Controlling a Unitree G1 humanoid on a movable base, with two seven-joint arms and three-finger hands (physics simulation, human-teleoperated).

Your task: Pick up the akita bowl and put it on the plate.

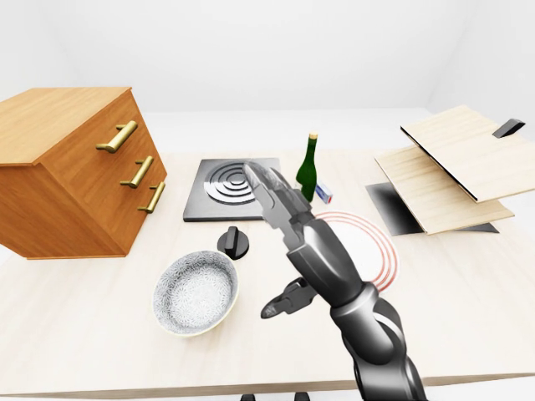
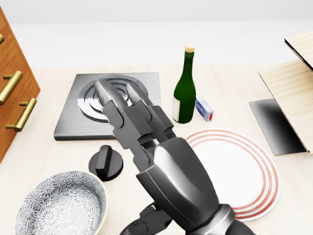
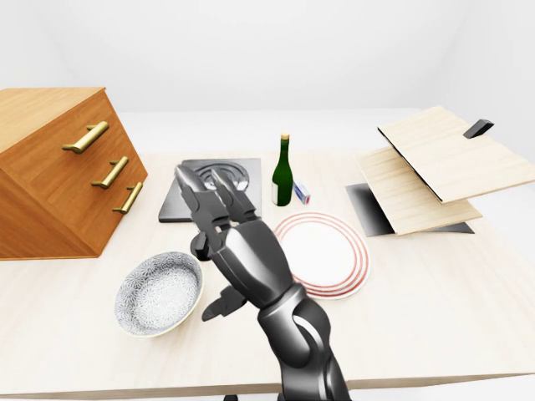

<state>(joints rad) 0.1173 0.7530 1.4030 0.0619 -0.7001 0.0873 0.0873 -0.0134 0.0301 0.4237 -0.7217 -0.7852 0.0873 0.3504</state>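
Akita bowl sits near the worktop edge at the head view's bottom left, apart from the plate. Right hand hovers between them, fingers spread, holding nothing.

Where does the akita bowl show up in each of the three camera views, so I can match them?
Left-eye view: akita bowl lower left of centre.
Head view: akita bowl in the bottom-left corner, cut by the lower edge.
Right-eye view: akita bowl at lower left.
Shared landmark: the green bottle, up and to the right of the bowl in all three.
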